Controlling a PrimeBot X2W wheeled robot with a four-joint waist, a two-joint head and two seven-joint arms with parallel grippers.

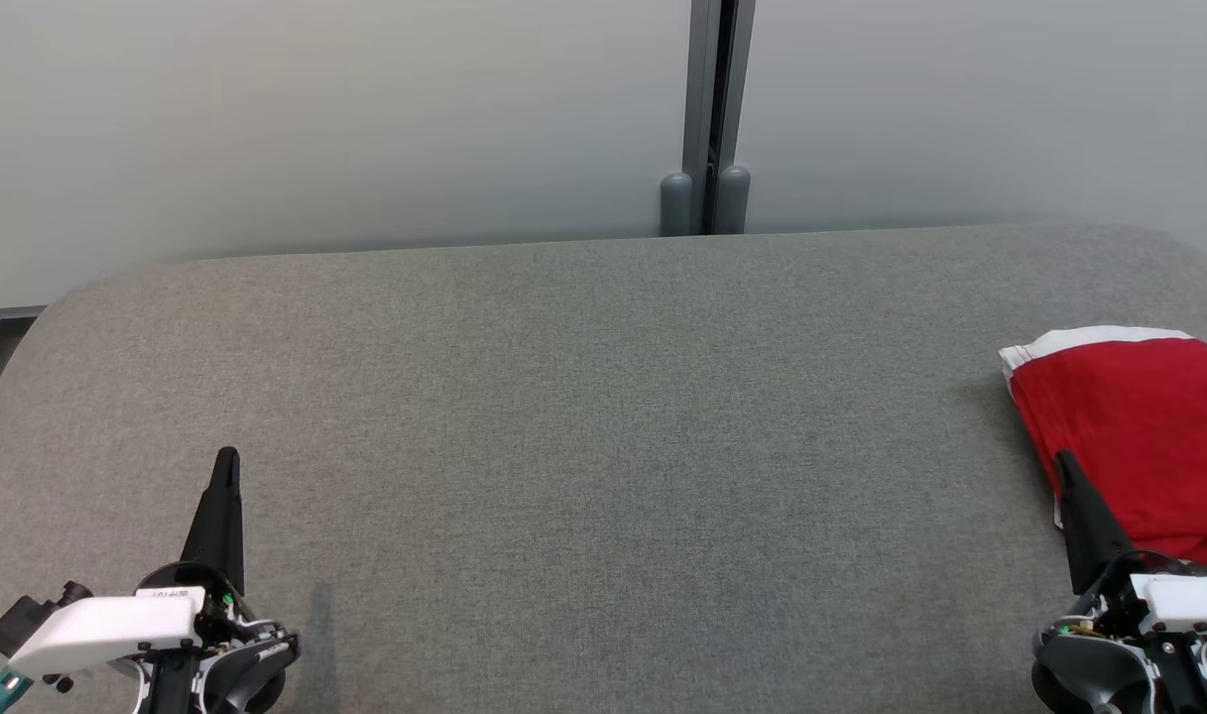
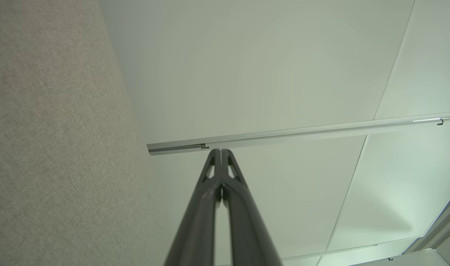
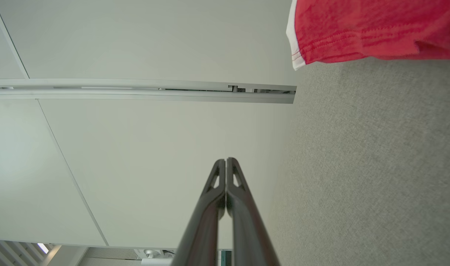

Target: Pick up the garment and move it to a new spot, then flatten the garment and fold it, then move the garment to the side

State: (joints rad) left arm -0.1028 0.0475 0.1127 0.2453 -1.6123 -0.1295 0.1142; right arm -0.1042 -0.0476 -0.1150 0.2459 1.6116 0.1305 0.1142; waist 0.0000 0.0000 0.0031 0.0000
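— So, where is it lying?
— On the grey, woven-cloth table (image 1: pixel 603 446), at the far right. The red knit garment (image 1: pixel 1139 426) is folded flat, its white-trimmed end pointing away and leftward and its length running toward the near edge.
— And the pincers?
— The left gripper (image 1: pixel 227 456) and right gripper (image 1: pixel 1062 459) are both clenched and empty.

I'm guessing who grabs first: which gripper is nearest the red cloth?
The right dark two-fingered gripper, beside the red white-edged garment; the left gripper sits far off.
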